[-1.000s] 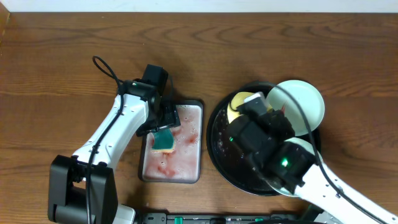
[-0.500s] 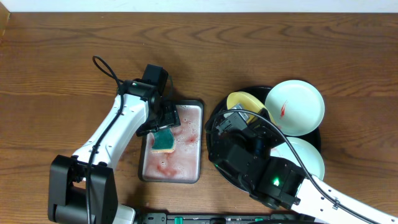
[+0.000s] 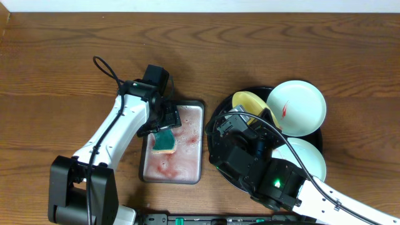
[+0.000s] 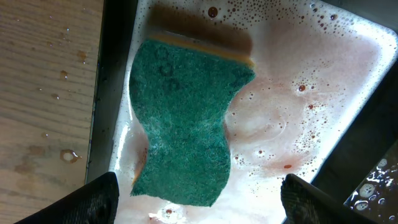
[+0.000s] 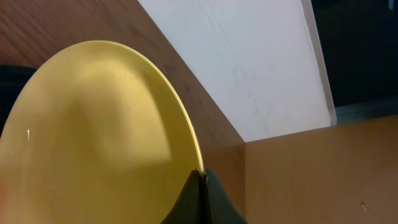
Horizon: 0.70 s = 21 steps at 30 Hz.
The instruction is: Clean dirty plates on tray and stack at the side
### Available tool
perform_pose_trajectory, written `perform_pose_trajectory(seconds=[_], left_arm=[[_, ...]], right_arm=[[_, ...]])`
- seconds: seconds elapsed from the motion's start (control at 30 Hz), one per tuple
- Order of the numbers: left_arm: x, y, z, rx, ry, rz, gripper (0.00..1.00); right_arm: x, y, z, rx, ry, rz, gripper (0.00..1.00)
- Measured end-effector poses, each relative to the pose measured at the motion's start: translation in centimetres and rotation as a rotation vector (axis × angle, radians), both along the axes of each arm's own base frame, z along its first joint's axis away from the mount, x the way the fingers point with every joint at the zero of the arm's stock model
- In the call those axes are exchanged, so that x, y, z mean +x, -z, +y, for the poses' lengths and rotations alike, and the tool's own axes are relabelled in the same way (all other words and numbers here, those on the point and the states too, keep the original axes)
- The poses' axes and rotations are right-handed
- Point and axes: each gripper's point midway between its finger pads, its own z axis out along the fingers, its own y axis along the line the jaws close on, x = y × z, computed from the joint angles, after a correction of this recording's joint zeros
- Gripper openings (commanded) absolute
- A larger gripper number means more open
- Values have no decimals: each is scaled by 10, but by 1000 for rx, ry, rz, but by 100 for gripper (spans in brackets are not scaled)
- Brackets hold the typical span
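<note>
My right tool (image 5: 199, 185) is clenched on the rim of the yellow plate (image 5: 93, 137), tips pinched tight w/ the edge between them. The plate is tilted up off the flat, over the back-left part of the black tray (image 3: 214, 120). Can't tell if its low edge touches the tray. The face in my wrist view is plain yellow.

2 more plates are on that tray. The smeared mint plate (image 3: 296, 107) is at the back right, hanging over the rim, w/ a red streak near its middle. The second mint plate (image 3: 307, 160) is at the front right, partly hidden by my right arm.

My left tool (image 4: 203, 199) is released, spread wide, w/ the sponge (image 4: 183, 124) between its tips and clear of both. The sponge lies green side up in pink foamy water (image 4: 298, 118), near the left wall of the grey tray (image 3: 194, 104). That tray sits on the desk (image 3: 62, 56) just beside the black one, to its left
</note>
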Motion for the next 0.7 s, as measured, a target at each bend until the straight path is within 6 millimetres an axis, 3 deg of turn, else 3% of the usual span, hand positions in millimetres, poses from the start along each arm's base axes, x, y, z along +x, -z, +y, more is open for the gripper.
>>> perform_pose_trajectory(seconds=[0.7], left_arm=[[0, 0, 0, 0, 0, 0, 84]], right_arm=[[0, -1, -1, -4, 6, -8, 1]])
